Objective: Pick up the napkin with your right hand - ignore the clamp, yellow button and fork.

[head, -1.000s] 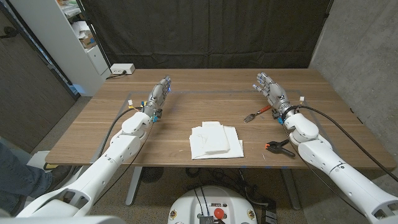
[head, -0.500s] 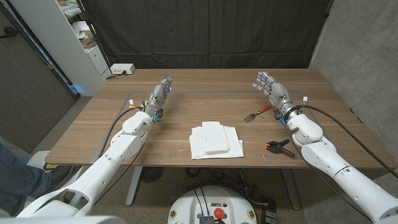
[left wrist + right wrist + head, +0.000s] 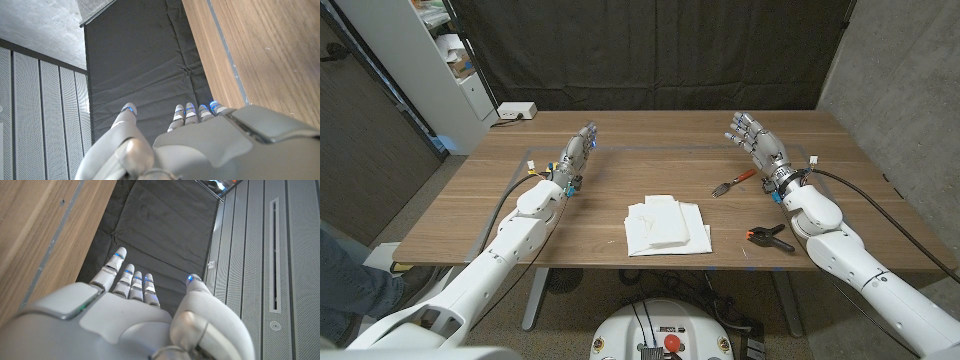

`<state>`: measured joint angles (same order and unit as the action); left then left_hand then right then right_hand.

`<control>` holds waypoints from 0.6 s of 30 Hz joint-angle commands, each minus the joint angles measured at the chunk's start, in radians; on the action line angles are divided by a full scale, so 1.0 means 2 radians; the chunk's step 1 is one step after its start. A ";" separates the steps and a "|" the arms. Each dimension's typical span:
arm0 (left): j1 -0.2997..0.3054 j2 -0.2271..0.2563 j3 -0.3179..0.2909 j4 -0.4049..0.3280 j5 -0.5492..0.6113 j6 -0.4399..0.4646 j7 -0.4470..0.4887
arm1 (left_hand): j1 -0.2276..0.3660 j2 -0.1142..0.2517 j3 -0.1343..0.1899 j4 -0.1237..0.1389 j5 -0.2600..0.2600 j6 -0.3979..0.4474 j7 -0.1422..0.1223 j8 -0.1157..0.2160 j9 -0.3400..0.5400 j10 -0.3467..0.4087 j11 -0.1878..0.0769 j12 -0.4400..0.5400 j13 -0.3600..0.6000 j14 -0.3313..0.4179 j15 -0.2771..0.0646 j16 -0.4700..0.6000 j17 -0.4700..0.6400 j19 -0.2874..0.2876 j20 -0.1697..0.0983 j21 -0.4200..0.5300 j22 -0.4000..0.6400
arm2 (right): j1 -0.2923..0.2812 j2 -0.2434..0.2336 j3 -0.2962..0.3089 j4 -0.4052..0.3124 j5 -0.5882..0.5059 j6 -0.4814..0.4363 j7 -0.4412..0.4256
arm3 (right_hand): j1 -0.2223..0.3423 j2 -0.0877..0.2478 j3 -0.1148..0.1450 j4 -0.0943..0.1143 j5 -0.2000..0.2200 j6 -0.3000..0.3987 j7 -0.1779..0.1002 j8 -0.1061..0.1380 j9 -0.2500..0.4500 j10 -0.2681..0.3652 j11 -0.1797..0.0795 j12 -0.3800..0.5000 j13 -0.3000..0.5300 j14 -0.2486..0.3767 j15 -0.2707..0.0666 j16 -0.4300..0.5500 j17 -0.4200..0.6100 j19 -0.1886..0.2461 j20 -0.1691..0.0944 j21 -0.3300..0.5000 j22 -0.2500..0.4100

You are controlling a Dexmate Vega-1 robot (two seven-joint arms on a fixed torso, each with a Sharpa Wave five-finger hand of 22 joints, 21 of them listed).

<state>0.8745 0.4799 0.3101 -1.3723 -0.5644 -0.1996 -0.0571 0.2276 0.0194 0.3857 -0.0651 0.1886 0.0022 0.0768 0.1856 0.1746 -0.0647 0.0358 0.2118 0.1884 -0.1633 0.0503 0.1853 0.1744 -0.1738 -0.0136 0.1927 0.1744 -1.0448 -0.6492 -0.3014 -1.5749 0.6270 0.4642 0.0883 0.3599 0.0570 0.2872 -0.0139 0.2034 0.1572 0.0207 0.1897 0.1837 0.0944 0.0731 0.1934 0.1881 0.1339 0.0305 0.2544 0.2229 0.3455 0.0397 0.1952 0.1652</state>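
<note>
wooden table (image 3: pixel 620 175), brown, long grain, set before a black curtain (image 3: pixel 650 55); concrete wall (image 3: pixel 900 70) to the right of the curtain, white shelving (image 3: pixel 440 60) to its left.

napkin (image 3: pixel 665 227): white, folded, several layers overlapping, lying flat near the front edge of the table at its middle. all places below given relative to the napkin.

right hand (image 3: pixel 756 143): well apart from the napkin, beyond it and toward the robot's right, raised over the far right part of the table. fingers spread and slightly curled, holding nothing. seen from behind in the right wrist view (image 3: pixel 135 315), fingertips (image 3: pixel 119 256) lit blue, pointing past the table edge at the curtain.

left hand (image 3: pixel 577 155): beyond the napkin and toward the robot's left, well apart from it. fingers extended and close together, holding nothing; raised, not touching the table. seen from behind in the left wrist view (image 3: pixel 200 145), blue lights at the fingertips (image 3: pixel 186 106).

fork (image 3: pixel 730 184): red handle, metal tines, lying right of the napkin and a little beyond it, between napkin and right hand.

clamp (image 3: pixel 768 237): black with orange tips, lying right of the napkin, level with it, just beside the right forearm.

white box (image 3: pixel 516 111): at the far left corner of the table, well apart from the napkin.

writing, brands, labels: none legible on any item.
</note>
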 commanded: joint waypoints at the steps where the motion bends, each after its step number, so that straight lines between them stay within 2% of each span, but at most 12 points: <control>1: 0.003 0.006 -0.004 -0.004 -0.001 0.003 0.000 | 0.002 0.005 0.002 -0.003 0.000 0.003 0.000 0.003 0.001 0.001 0.000 0.002 0.001 0.001 0.001 0.002 0.001 -0.015 0.005 0.002 0.002 | -0.005 0.005 -0.002 -0.001 0.003 0.017 0.012 | 0.003 -0.001 0.000 -0.005 0.000 0.002 -0.007 0.004 0.003 0.004 -0.004 0.002 0.003 -0.001 0.004 -0.005 0.000 -0.004 0.002 -0.003 0.003; 5: -0.001 0.007 -0.003 -0.002 0.002 0.006 0.000 | 0.002 0.006 0.002 -0.003 0.000 0.004 -0.001 0.003 0.001 0.001 0.000 0.002 0.001 0.002 0.000 0.002 0.001 -0.015 0.006 0.002 0.002 | -0.002 0.012 -0.005 0.009 0.000 0.030 0.015 | 0.004 -0.001 0.000 -0.007 0.001 0.006 -0.010 0.005 0.003 0.010 -0.004 0.004 0.003 -0.018 0.009 -0.013 -0.001 -0.013 -0.002 -0.005 0.003; 18: -0.016 0.001 0.002 0.013 0.002 0.007 -0.010 | 0.003 0.008 0.003 -0.005 0.000 0.007 -0.002 0.003 0.001 0.000 -0.003 0.001 0.001 0.001 -0.005 0.001 0.001 -0.017 0.007 0.002 0.002 | -0.003 0.008 -0.009 0.013 -0.021 0.056 0.023 | 0.006 0.000 0.001 -0.010 0.002 0.015 -0.016 0.008 0.004 0.018 -0.006 0.006 0.003 -0.021 0.007 -0.016 -0.003 -0.015 -0.003 -0.004 0.003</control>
<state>0.8656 0.4887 0.3055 -1.3695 -0.5638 -0.1884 -0.0615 0.2310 0.0227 0.3897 -0.0695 0.1885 0.0074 0.0714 0.1855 0.1746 -0.0648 0.0358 0.2119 0.1884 -0.1578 0.0448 0.1852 0.1744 -0.1738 -0.0033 0.1927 0.1744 -1.0498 -0.6293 -0.3118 -1.5559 0.6149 0.5345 0.1207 0.3599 0.0570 0.2864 -0.0295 0.2034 0.1786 -0.0109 0.1973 0.1886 0.1234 0.0626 0.2012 0.1881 0.0889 0.0498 0.2196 0.2183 0.3148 0.0376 0.1875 0.1701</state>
